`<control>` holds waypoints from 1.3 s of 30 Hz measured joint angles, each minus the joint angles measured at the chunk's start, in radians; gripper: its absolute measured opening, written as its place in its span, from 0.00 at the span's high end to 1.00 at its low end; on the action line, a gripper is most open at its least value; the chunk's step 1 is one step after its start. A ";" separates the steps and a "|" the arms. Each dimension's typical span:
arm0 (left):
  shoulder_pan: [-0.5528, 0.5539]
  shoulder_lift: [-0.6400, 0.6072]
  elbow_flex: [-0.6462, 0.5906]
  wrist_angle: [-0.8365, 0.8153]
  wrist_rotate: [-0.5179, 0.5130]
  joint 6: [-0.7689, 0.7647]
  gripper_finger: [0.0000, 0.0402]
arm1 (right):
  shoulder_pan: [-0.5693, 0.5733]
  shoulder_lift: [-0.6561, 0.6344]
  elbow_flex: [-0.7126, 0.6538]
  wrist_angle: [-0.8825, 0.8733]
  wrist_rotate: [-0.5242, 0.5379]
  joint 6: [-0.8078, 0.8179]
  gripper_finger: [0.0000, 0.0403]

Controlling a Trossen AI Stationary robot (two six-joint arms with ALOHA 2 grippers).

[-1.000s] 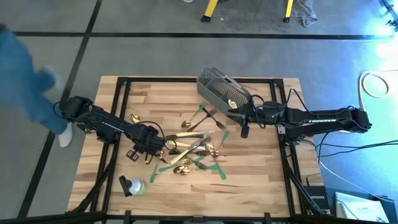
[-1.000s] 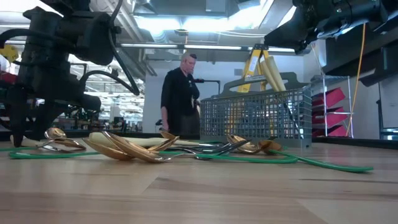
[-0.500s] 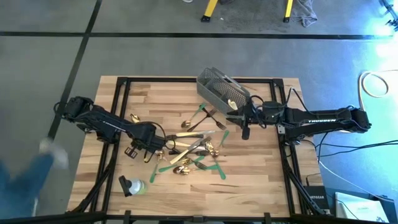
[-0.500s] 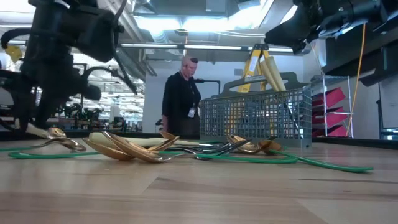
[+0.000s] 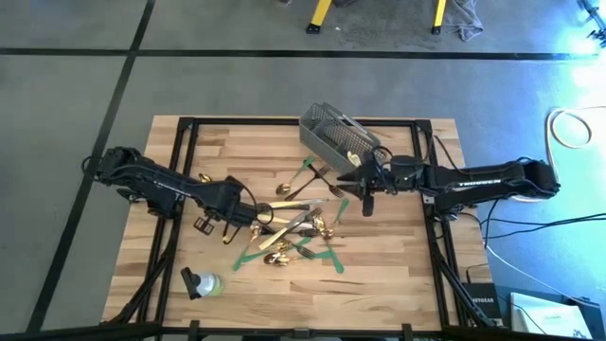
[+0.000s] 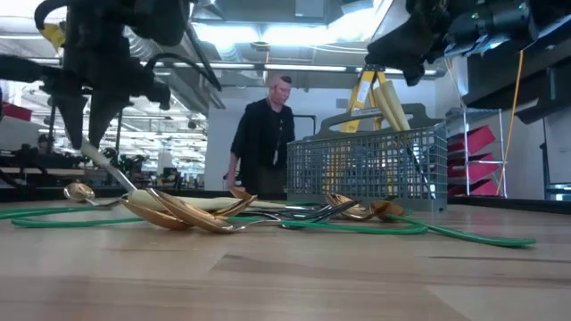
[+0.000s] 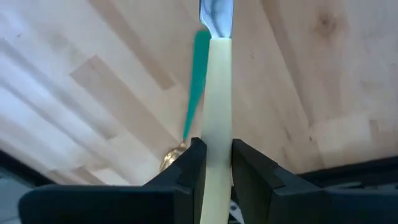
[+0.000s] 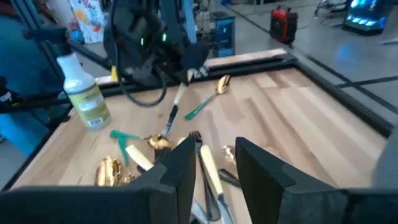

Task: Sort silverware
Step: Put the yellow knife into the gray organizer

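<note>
Our left gripper point(image 7: 214, 171) is clamped on a cream-handled knife point(image 7: 216, 106), lifted at the silverware pile point(image 5: 294, 227)'s near-left edge. The wrist view shows the fingers point(image 7: 186, 171) pinching its handle. Our right gripper point(image 8: 211, 168), fingers parted and empty, hovers beside the mesh basket point(image 5: 338, 140), beyond the pile. Green-handled spoons lie in the pile.

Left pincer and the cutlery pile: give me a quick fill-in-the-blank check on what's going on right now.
1. The left pincer is shut on a cream-handled ____.
2. The right pincer holds ____.
3. The mesh basket sits nearest the ____ arm.
4. The gold spoons' handles among the silverware pile are coloured ____.

Missing words: knife; nothing; right; green
</note>
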 joint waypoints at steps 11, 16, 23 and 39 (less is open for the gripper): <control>0.000 0.000 0.009 -0.026 0.000 -0.019 0.86 | 0.000 0.202 0.000 0.161 -0.017 0.017 0.76; -0.007 0.000 0.009 -0.051 -0.012 -0.030 0.86 | 0.008 0.242 0.000 0.262 -0.192 0.003 0.76; -0.007 0.000 0.010 -0.149 -0.068 -0.057 0.86 | 0.040 0.248 0.000 0.336 -0.188 -0.010 0.76; -0.011 -0.022 0.140 -0.160 -0.081 -0.101 0.91 | 0.090 0.248 0.000 0.339 -0.088 -0.026 0.76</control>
